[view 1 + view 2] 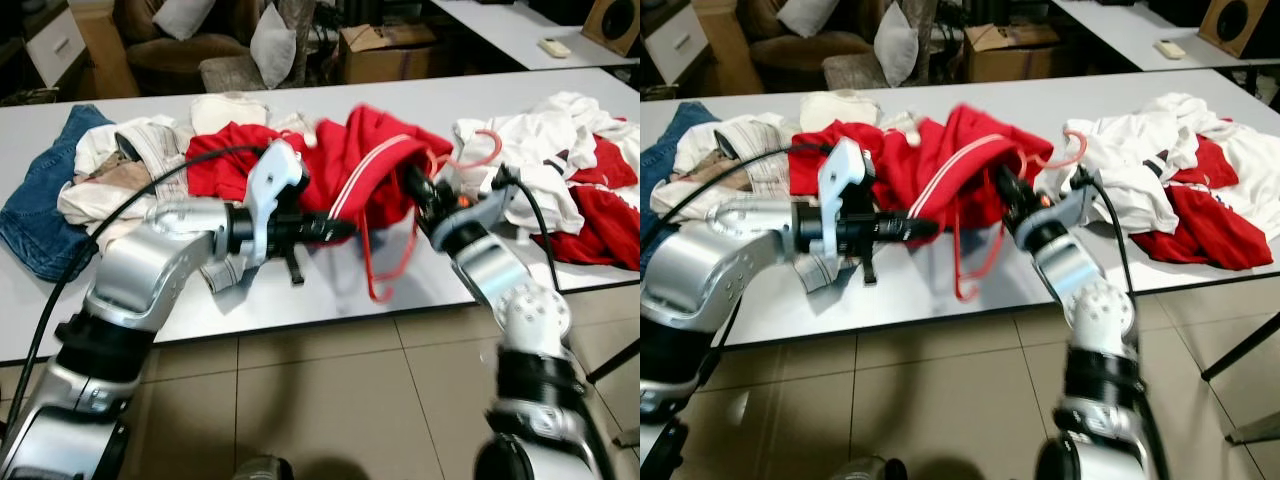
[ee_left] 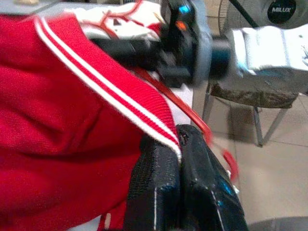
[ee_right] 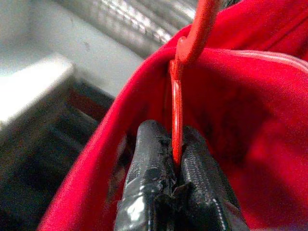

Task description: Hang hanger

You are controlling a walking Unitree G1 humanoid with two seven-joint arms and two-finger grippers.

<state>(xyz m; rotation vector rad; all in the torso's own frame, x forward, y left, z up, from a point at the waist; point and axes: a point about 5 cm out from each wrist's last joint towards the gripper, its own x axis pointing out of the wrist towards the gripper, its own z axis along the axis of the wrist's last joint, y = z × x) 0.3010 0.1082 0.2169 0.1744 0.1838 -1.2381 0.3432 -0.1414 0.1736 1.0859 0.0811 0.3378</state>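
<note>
Right end effector (image 3: 175, 166) clamps the red hanger (image 1: 385, 262) inside the red garment (image 1: 360, 165) at the surface (image 1: 330, 300) edge, left end effector (image 2: 179, 163) pinches its striped hem; keep both grips firm w/ fabric taut so the hanger seats.

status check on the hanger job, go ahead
Left gripper shut on the red garment, at its striped edge. Right gripper shut on the red hanger. Hanger partly inside garment, over table. Nothing blocking.
</note>
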